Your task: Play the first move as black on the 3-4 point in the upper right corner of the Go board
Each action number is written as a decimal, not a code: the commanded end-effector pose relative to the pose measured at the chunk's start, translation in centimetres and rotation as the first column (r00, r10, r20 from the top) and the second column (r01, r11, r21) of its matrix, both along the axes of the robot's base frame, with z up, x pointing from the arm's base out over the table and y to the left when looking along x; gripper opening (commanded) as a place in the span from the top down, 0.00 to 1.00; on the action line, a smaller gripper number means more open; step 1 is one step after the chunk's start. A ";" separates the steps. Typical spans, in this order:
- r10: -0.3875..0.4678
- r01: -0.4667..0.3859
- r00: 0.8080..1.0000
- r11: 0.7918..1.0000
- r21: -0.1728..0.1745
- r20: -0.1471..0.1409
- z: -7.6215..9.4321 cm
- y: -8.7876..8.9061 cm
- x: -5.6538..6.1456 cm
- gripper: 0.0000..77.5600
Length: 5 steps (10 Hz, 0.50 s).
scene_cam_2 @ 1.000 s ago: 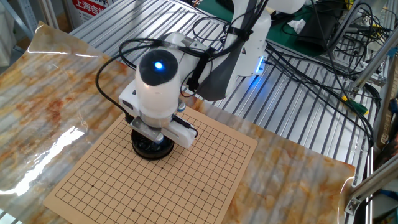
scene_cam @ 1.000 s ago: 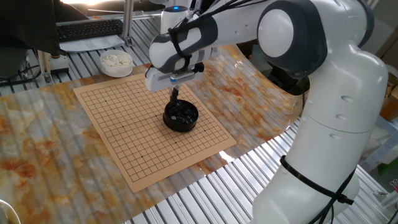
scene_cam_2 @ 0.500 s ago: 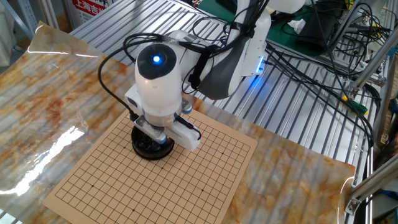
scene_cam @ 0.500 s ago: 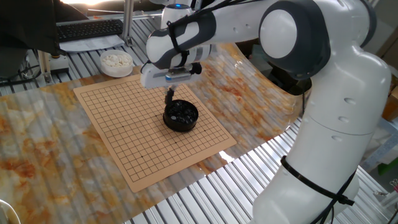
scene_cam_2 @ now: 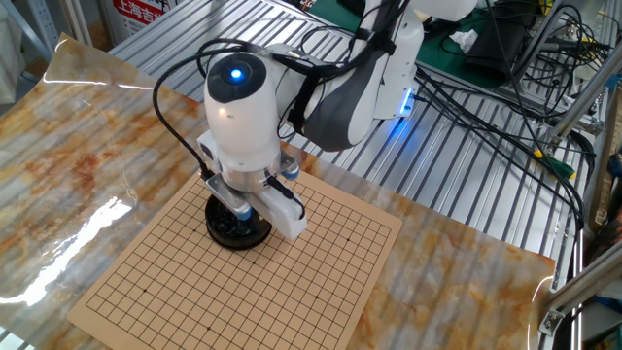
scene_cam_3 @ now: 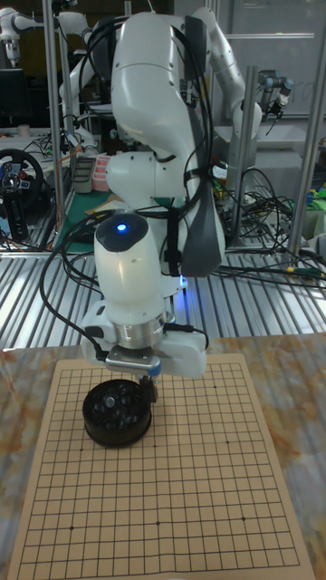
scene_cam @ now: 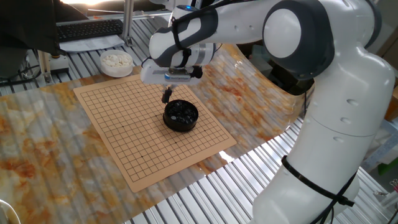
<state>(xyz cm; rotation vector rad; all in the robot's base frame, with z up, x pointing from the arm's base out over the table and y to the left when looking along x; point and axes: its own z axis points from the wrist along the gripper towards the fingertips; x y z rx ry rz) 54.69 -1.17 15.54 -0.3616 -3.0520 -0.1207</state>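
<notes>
The Go board (scene_cam: 149,134) lies on the bench, bare but for the black bowl, its upper-right 3-4 crossing unfilled. The black bowl (scene_cam: 181,116) holds the black stones. Above its rim hangs the hand (scene_cam: 166,96) — fingers together, any stone between them too small to see. A weak pinch could drop it mid-carry.

gripper (scene_cam: 166,96) above board (scene_cam: 124,149) | beside black bowl (scene_cam: 181,116) | white stones bowl (scene_cam: 116,62) behind
</notes>
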 end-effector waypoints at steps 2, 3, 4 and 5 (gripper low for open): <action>-0.165 0.165 0.984 0.986 0.001 0.061 0.7 0.8 2.2 0.99; -0.165 0.165 0.984 0.986 0.001 0.061 0.7 0.8 2.2 0.99; -0.267 0.266 0.959 0.964 0.024 0.097 0.3 1.0 2.5 0.99; -0.332 0.329 0.935 0.943 0.040 0.127 0.0 1.1 2.6 0.99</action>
